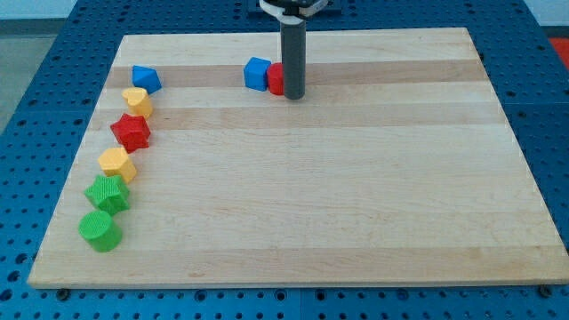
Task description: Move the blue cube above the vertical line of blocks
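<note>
Now my tip [293,95] touches the red cylinder's [276,79] right side, which presses the blue cube [257,74]; near the view's top, well right of the left-edge block line; no fingers exist

Blue cube [257,74]: lies flat near the board's 12 o'clock edge, apparently touching a red block [276,78] at its 3 o'clock. Vertical line of blocks, at the cube's 8 o'clock: blue wedge-like block [146,78], yellow [136,101], red star [131,132], yellow [116,164], green [108,192], green cylinder [99,229].
</note>
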